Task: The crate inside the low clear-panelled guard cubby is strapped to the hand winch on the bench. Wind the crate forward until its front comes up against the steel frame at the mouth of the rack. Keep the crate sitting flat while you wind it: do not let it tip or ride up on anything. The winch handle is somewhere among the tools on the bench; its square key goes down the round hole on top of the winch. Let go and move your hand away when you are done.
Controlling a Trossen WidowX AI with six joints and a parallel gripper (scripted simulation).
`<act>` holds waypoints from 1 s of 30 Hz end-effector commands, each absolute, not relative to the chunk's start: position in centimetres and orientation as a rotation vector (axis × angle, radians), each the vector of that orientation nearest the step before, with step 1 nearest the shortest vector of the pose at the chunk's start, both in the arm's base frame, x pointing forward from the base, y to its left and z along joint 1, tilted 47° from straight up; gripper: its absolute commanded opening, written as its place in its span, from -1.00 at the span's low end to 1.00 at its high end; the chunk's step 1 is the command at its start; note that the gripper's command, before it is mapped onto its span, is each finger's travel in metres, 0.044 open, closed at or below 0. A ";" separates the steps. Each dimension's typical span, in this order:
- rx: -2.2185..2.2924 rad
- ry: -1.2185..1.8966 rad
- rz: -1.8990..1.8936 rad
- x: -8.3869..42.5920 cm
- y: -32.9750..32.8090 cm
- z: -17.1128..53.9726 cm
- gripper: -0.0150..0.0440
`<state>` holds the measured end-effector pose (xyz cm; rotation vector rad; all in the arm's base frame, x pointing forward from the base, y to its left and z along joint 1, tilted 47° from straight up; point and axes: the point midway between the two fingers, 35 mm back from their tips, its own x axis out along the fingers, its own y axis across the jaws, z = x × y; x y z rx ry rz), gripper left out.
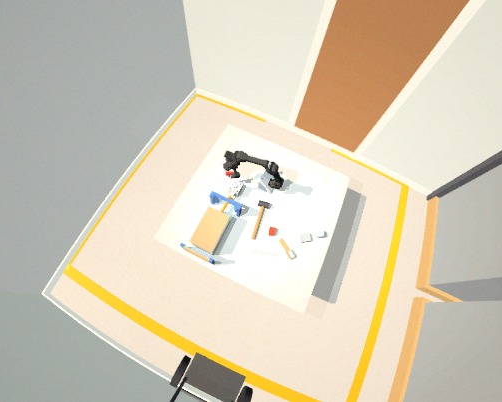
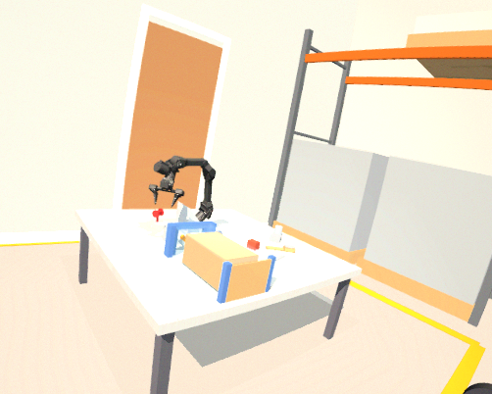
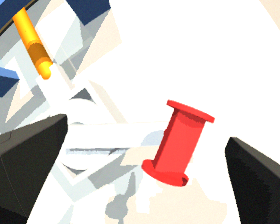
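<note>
seen from the top, a brown crate (image 1: pixel 210 230) (image 2: pixel 219 252) lies flat near the surface's (image 1: pixel 283 290) (image 2: pixel 121 255) left corner, its long axis running parallel to the left edge. it sits between an end barrier with blue posts by the bottom edge and a blue frame (image 1: pixel 225 200) (image 2: pixel 171 240); i cannot tell whether crate and frame touch. past the frame, near the left edge, the winch handle's red grip (image 1: pixel 229 174) (image 2: pixel 158 214) (image 3: pixel 180 141) stands on a pale crank arm leading to the winch (image 1: pixel 236 189). the pincer (image 1: pixel 231 171) (image 2: pixel 165 205) (image 3: pixel 149 133) is wide, above the grip, holding nothing. further right lie a hammer (image 1: pixel 258 220), lengthwise from top to bottom, a red block (image 1: pixel 272 231) (image 2: pixel 253 244) and two grey-white pieces near the right edge.
</note>
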<state>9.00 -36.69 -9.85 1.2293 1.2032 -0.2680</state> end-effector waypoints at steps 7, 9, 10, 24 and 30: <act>1.329 1.235 -0.508 7.2 -38.3 -11.0 1.00; 1.329 1.235 -0.508 7.2 -38.3 -11.0 1.00; 1.329 1.235 -0.508 7.2 -38.3 -11.0 1.00; 1.329 1.234 -0.508 7.5 -37.1 -12.4 1.00; 1.329 1.234 -0.508 7.7 -36.5 -13.1 1.00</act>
